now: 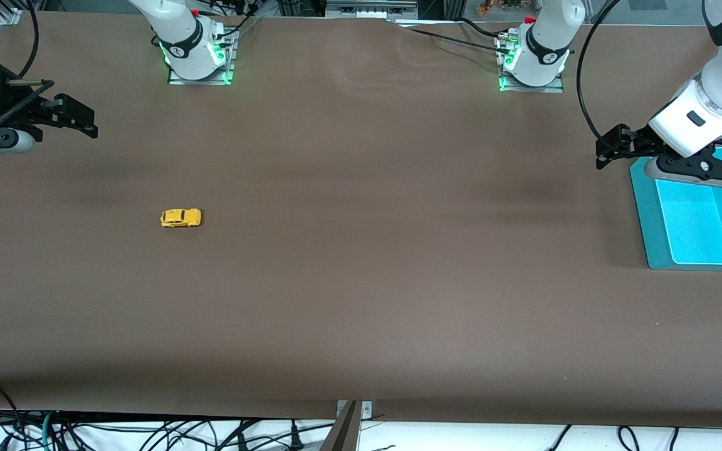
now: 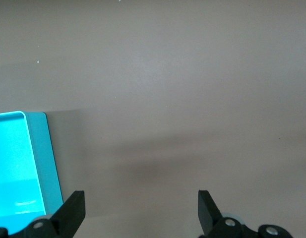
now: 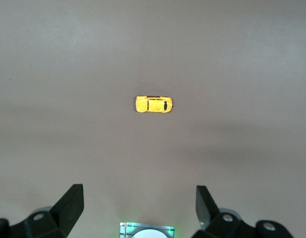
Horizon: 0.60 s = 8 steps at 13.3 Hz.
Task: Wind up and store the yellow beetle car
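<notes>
The yellow beetle car (image 1: 180, 218) sits on its wheels on the brown table (image 1: 361, 282), toward the right arm's end, nearer the front camera than either gripper and well apart from both. In the right wrist view the car (image 3: 153, 104) lies alone on bare tabletop, with nothing between it and the fingers (image 3: 71, 202).

The right gripper (image 1: 88, 125) hangs high over the table at the right arm's end, jaws spread wide and holding nothing.

The left gripper (image 1: 605, 150) hovers beside a turquoise tray (image 1: 655, 219) at the left arm's end, also wide apart and holding nothing; the tray's rim (image 2: 49, 153) shows just beside one finger (image 2: 73, 208).
</notes>
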{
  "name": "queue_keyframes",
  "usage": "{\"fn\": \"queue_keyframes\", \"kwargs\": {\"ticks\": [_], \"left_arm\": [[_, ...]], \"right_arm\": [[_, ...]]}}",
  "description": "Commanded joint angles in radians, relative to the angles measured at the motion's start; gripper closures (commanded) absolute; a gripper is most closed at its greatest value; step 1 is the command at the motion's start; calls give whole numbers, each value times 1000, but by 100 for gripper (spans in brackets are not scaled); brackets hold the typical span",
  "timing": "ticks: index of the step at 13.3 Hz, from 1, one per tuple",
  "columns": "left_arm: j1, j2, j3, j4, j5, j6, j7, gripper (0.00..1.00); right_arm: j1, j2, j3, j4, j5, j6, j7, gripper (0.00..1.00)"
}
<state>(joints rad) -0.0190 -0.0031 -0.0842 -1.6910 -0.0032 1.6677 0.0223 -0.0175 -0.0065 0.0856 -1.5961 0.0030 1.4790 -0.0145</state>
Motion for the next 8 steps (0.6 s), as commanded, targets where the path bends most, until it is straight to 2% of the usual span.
{"fn": "queue_keyframes", "kwargs": {"ticks": [1, 8], "left_arm": [[8, 11, -12, 30, 23, -25, -2, 0], [7, 11, -12, 30, 23, -25, -4, 0]], "right_arm": [[7, -7, -3, -8, -14, -3, 19, 0], [7, 0, -4, 1, -14, -2, 18, 0]]}}
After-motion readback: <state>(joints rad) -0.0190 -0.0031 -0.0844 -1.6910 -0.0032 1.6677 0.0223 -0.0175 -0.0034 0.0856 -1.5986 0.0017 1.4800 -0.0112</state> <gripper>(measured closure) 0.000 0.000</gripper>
